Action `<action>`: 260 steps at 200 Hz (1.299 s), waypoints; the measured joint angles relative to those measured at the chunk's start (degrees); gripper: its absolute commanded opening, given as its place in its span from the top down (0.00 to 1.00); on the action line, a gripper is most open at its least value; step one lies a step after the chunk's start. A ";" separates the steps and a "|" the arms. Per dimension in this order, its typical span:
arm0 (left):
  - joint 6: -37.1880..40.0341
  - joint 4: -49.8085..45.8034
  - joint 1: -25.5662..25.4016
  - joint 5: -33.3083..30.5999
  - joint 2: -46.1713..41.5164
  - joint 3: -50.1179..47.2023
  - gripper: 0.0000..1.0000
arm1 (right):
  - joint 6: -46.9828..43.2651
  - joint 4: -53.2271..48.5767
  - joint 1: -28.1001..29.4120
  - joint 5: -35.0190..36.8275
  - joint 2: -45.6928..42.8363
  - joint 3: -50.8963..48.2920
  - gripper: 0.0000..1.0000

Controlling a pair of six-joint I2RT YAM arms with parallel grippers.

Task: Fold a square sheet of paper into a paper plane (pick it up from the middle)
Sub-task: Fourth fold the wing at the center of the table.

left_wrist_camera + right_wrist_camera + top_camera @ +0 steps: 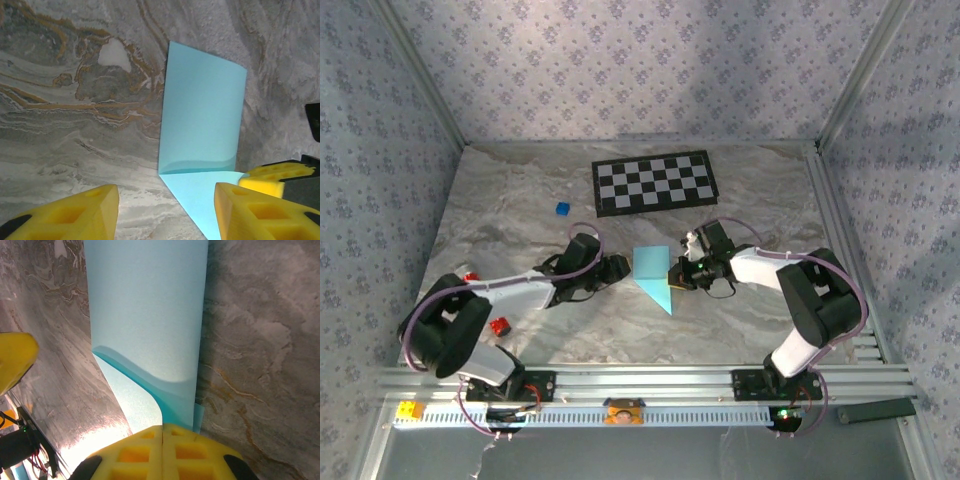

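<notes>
In the top external view, a grey marbled bench (520, 200) carries a thin light-blue square sheet of paper (653, 272) near its middle. The sheet is partly folded, with a broad upper part and a lower part that tapers to a point toward the near edge. The left pincer (623, 270) sits just beside the sheet's left edge and the right pincer (676, 277) is at its right edge, so the two face each other across it. Farther back lies a black-and-white checkerboard (655, 183), well apart from the sheet. A tiny dark-blue cube (561, 209) rests on the bench to the left of the checkerboard.

In the left wrist view, the left pincer's two yellow fingers (75, 217) stand apart, open, with nothing clamped. One panel of the sheet lies flat on the bench. Another is raised and reaches into the gap beside the right-hand finger; whether it touches that finger cannot be told. A yellow fingertip of the right pincer sits at the raised panel's right edge.

In the right wrist view, the right pincer's yellow fingers (135, 455) are pressed together, closed on the sheet's folded-over corner where the raised panel curls into them. A flat part of the sheet lies on the bench beyond them.
</notes>
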 measured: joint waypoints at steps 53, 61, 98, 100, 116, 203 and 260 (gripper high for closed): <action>-0.13 -0.04 2.08 4.44 2.80 1.99 0.45 | 0.02 1.64 -0.42 -1.99 -3.34 -0.92 0.98; -0.13 0.00 2.69 5.20 3.17 2.56 0.45 | 0.04 2.19 -0.66 -2.49 -3.93 -1.27 0.99; -0.11 0.28 4.24 7.41 4.79 4.04 0.44 | 0.11 4.07 -1.73 -4.46 -4.96 -2.67 1.00; -0.11 0.28 4.22 7.61 4.90 4.13 0.44 | 0.11 4.24 -1.79 -4.57 -5.01 -2.78 1.00; -0.09 0.39 4.24 8.87 6.45 4.98 0.44 | 0.50 5.05 -2.32 -5.09 -5.51 -3.56 1.00; -0.15 3.82 4.22 14.14 14.05 9.38 0.52 | 1.11 7.50 -3.85 -6.93 -6.49 -4.98 1.00; -1.42 6.51 4.22 15.69 17.33 10.34 0.56 | 1.81 8.00 -4.11 -7.19 -6.56 -5.62 1.00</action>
